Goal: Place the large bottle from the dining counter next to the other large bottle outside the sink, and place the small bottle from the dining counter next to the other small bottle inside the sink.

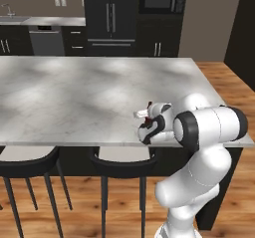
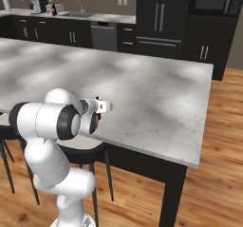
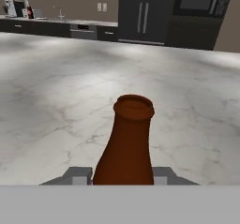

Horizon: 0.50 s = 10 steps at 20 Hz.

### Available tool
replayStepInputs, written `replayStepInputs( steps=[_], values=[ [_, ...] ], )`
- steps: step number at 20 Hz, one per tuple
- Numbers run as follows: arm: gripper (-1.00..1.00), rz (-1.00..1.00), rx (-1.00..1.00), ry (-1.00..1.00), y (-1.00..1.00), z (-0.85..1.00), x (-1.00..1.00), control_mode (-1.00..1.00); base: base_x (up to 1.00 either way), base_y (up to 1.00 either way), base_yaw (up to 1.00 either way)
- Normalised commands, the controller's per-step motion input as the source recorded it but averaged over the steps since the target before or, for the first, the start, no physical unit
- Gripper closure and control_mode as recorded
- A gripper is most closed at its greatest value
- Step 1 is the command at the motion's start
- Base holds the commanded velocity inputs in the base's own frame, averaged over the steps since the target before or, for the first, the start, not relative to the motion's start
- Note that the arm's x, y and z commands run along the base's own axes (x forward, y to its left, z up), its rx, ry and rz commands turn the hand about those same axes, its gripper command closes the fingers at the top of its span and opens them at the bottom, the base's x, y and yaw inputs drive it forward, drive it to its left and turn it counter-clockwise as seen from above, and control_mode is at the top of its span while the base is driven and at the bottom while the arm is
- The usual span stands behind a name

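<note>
1. The jaws of the gripper [image 3: 123, 177] are clamped on a brown bottle [image 3: 125, 143]; grey finger pads [image 3: 77, 175] sit tight against both sides of its lower body in the hand view.
2. The bottle's narrow neck and open mouth point away from the hand, out over the pale marble worktop [image 3: 187, 101].
3. Whether this is the large or the small cola bottle, I cannot tell; no label shows in the hand view.
4. Left base view: the gripper [image 1: 144, 115] sits just above the near edge of the worktop [image 1: 74, 97], toward its right end. A small dark-red bit shows at the hand.
5. Right base view: the gripper [image 2: 102, 106] is low over the near edge of the worktop [image 2: 156, 98], and the bottle is mostly hidden by the hand.
6. Black stools [image 1: 119, 157] stand under the near edge, beside the arm.
7. Far wall: dark cabinets, a microwave [image 2: 211, 1], and the sink [image 2: 78, 14] with its faucet in a pale back counter, well apart from the gripper.
</note>
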Motion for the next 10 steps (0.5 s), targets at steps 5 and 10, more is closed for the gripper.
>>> replayStepInputs(
  steps=[5, 10],
  values=[
    [1.00, 0.00, 0.00, 0.00, 0.00, 0.00, 0.00, 1.00, -0.61, 0.00, 0.00],
    [1.00, 0.00, 0.00, 0.00, 0.00, 0.00, 0.00, 1.00, -0.24, -0.04, 0.00]
  ],
)
